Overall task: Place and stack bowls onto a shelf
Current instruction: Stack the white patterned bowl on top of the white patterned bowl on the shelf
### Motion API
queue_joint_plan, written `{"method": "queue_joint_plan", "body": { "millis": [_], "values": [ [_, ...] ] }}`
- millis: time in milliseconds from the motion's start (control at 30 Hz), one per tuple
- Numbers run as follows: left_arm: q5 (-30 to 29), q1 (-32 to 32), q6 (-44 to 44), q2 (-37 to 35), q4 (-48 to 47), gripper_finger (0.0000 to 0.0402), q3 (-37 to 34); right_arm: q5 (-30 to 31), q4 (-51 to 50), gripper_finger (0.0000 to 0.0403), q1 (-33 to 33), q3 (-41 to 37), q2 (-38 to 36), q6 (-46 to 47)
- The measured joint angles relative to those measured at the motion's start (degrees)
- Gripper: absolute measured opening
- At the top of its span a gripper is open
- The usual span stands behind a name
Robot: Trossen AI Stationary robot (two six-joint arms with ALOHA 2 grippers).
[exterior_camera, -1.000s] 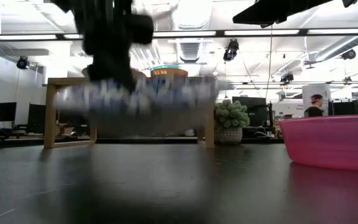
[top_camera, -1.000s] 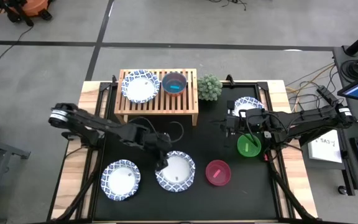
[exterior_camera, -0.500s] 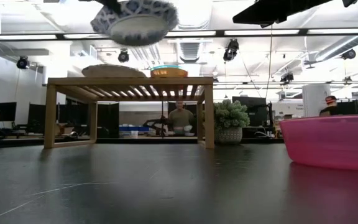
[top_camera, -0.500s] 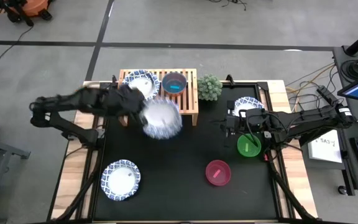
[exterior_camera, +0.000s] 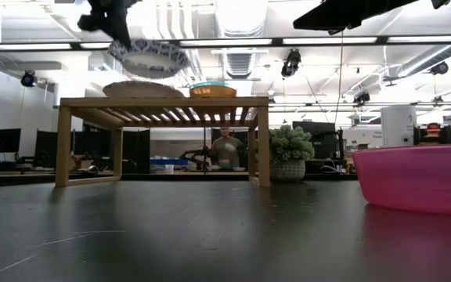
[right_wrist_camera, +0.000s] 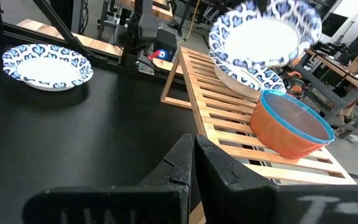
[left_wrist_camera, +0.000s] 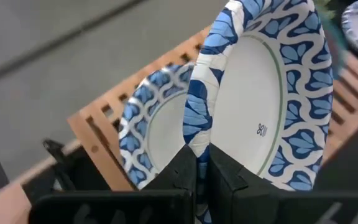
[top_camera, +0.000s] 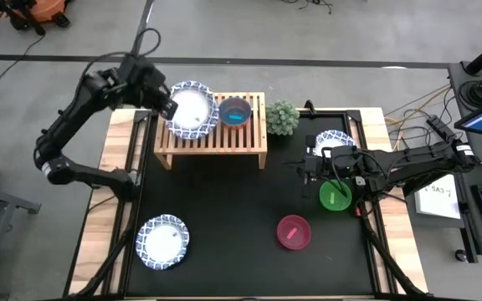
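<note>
My left gripper (top_camera: 171, 107) is shut on a wide white bowl with a blue patterned rim (top_camera: 194, 109) (exterior_camera: 149, 56). It holds that bowl in the air over the left end of the light-wood shelf (top_camera: 212, 138) (exterior_camera: 163, 102). A second patterned bowl (left_wrist_camera: 151, 134) (exterior_camera: 142, 88) sits right below it on the slats. Beside it on the shelf stands a small bowl, red-orange outside and blue inside (top_camera: 234, 111) (right_wrist_camera: 291, 127). My right gripper (top_camera: 308, 167) (right_wrist_camera: 194, 149) is shut and waits at the table's right, beside the green bowl (top_camera: 335, 196). My left gripper pinches the held bowl's rim (left_wrist_camera: 194, 134) between its two fingers, on the side of the bowl toward the table's left. The fingers come at it slanting down from the left. The bowl is lifted clear and slightly tilted above the bowl on the shelf.
A third patterned bowl (top_camera: 162, 242) (right_wrist_camera: 47, 65) lies near the table's near left corner, and another (top_camera: 333, 140) lies under my right arm. The magenta bowl (top_camera: 293, 232) (exterior_camera: 417, 178) sits near the middle right. A small potted plant (top_camera: 282, 117) stands right of the shelf.
My left gripper has lifted the patterned bowl off the near middle of the table. It has carried the bowl up and toward the far left, from in front of the shelf to above the bowl on the shelf's left end. The bowl is lifted clear throughout.
</note>
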Motion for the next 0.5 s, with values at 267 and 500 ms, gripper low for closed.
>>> {"method": "queue_joint_plan", "body": {
  "millis": [267, 500],
  "values": [
    [2.77, 7.83, 4.68, 5.3, -0.05, 0.0, -0.07, 0.0, 0.02, 0.0009, 0.0, 0.0, 0.0, 0.13],
    [2.73, 7.8, 6.3, 7.86, 0.04, 0.0018, -0.07, 0.0, -0.02, 0.0009, -0.02, 0.0, 0.0, 0.02]
  ]
}}
